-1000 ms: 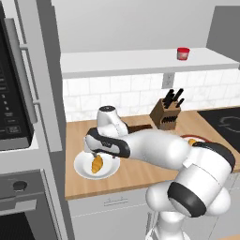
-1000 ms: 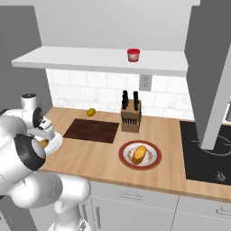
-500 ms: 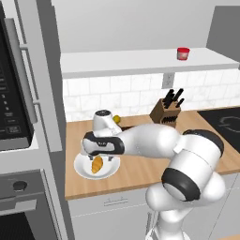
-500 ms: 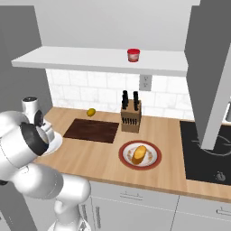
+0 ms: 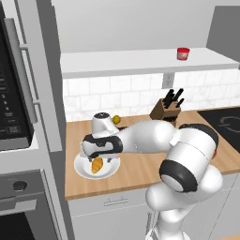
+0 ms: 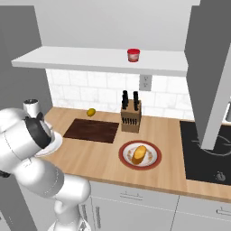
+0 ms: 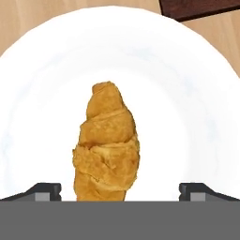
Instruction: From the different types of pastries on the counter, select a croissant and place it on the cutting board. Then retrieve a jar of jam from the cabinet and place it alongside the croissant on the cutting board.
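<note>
On 1 white plate [image 7: 197, 108], 1 croissant [image 7: 107, 145] between spread end effector [image 7: 119, 190] fingertips.

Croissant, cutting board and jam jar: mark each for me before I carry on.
croissant [image 7: 107, 147]: hand view, middle of its golden body on the white plate.
cutting board [image 6: 91, 130]: right base view, centre of its dark top face.
jar of jam [image 6: 133, 55]: right base view, red side wall, on the cabinet ledge.

Kitchen: oven [image 5: 18, 206], hob [image 6: 205, 149] (knife block [image 6: 131, 118] too).
</note>
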Tool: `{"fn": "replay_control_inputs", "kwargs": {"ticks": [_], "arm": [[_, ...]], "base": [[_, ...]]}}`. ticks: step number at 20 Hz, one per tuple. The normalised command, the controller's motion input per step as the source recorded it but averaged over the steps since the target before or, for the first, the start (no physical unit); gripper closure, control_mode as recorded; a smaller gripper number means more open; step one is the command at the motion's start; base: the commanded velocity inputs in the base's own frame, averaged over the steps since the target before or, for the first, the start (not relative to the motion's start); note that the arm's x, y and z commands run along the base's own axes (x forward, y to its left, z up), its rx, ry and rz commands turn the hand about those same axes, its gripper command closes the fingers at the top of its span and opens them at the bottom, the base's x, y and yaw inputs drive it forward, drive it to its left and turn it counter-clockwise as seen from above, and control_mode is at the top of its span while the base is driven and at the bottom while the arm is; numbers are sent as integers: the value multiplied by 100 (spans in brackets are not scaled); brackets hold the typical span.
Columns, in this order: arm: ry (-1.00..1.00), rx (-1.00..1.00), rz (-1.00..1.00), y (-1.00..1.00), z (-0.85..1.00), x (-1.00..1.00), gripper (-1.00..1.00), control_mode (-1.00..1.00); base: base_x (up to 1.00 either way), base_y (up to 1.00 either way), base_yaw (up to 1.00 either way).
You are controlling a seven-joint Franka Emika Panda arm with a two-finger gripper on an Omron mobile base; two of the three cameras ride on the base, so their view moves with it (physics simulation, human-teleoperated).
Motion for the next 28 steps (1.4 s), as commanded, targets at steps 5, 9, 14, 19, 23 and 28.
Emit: {"fn": "replay_control_inputs", "kwargs": {"ticks": [5,9,14,19,23,28], "arm": [[0,0,0,5,-13,0,-100,-100],[-1,0,0,1,-16,3,-100,-100],[-2,0,0,7,-28,7,-100,-100],[-6,0,0,36,-30,20,100,-100],[3,0,0,17,-5,15,100,-100],[-8,1,0,-9,8,8,100,-100]], "base": [[0,0,0],[0,0,0],[0,0,0],[0,0,0],[0,0,0],[0,0,0]]}}
